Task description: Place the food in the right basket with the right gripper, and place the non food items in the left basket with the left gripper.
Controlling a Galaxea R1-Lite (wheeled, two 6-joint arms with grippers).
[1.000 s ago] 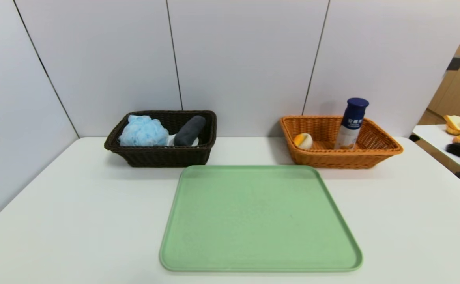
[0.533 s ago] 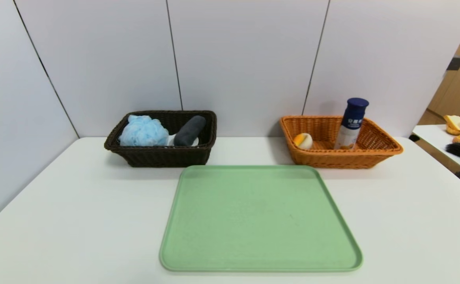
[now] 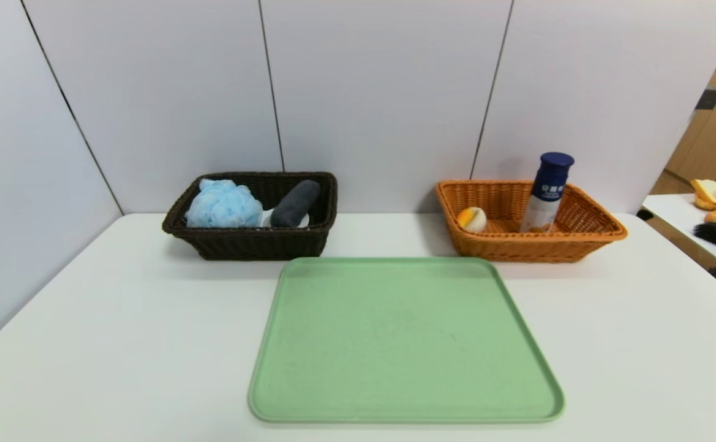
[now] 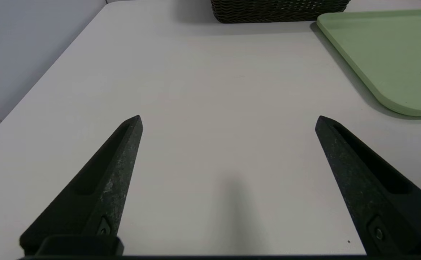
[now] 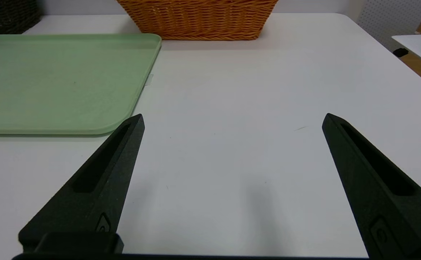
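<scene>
Black and spread wide, my left gripper [image 4: 228, 119] and right gripper [image 5: 232, 117] hover low over bare tabletop [image 3: 118, 319], holding nothing. Beyond them the green tray [image 3: 404, 337] lies empty; sponge [image 3: 223, 204] sits in the dark basket [image 3: 253, 242], bottle [image 3: 547, 191] in the orange basket [image 3: 536, 248]. Sorting looks finished, so I'd best stay parked, with open room on both sides.

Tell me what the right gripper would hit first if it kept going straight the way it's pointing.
Probably the orange basket: the open right gripper points across bare table at its near wall, with the green tray off to one side.
</scene>
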